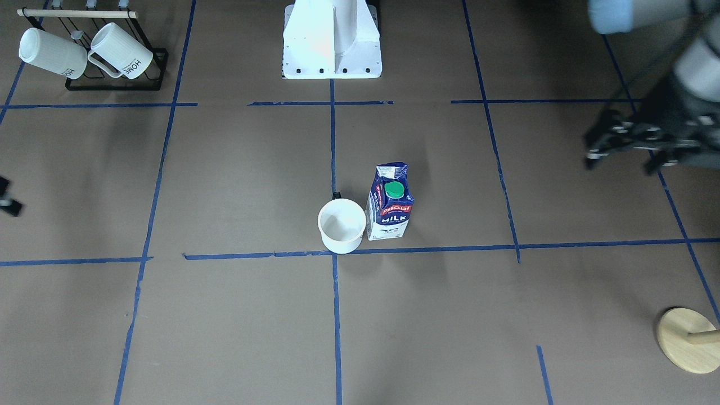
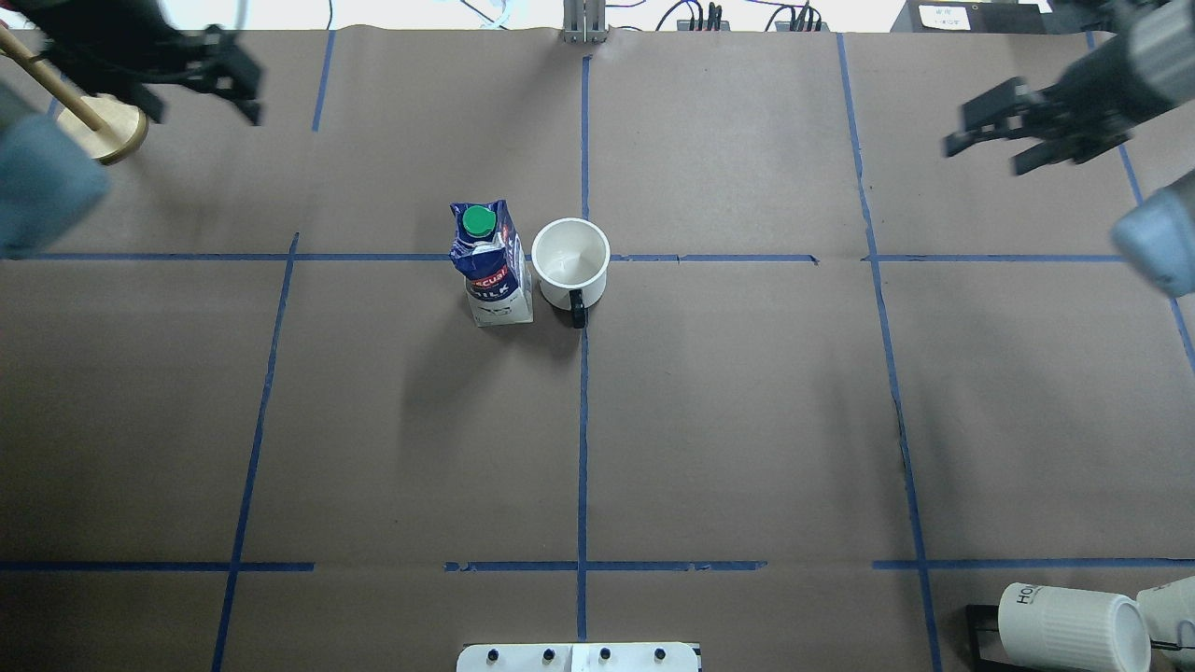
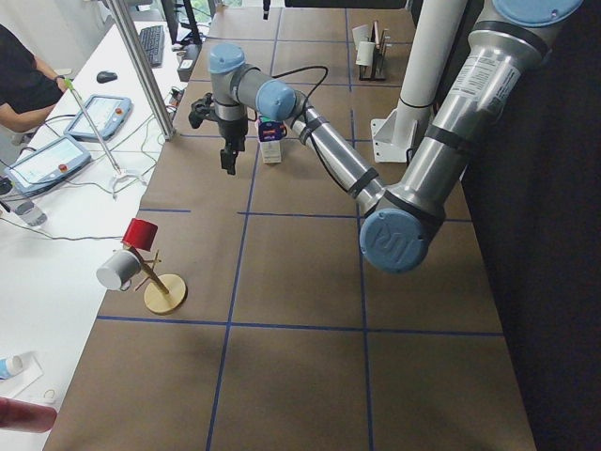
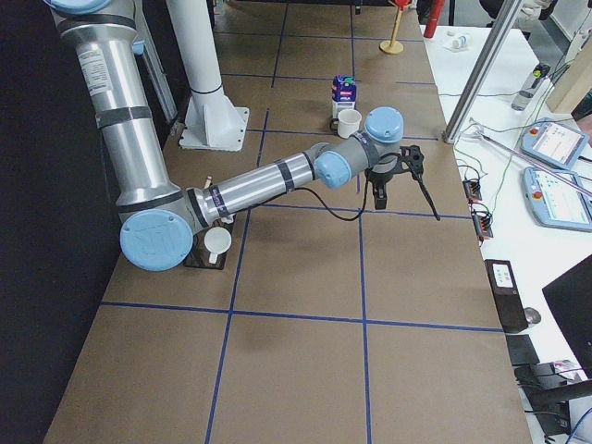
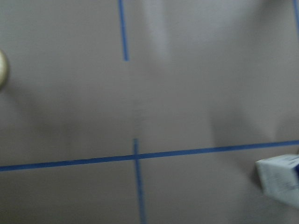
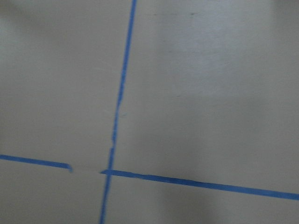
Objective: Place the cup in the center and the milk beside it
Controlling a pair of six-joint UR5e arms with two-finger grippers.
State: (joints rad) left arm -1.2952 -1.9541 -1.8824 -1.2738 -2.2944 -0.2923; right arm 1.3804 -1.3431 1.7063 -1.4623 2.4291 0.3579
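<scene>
Standing upright on the counter [image 2: 747,420], the cup [image 2: 570,257] sits at the center [image 1: 335,256] crossing, the milk [image 2: 490,271] just beside it; the left gripper [image 1: 621,160] and right gripper [image 2: 982,157] hang well apart, jaws spread, empty.

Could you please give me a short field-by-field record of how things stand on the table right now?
cup: upright on the center tape crossing, handle toward the robot
milk carton: upright, close beside the cup on the robot's left; contact unclear
left claw: open, empty, far left, away from both
right claw: open, empty, far right
elsewhere: ribbed HOME mugs on a black rack; wooden stand near the edge
task state: looks complete
</scene>
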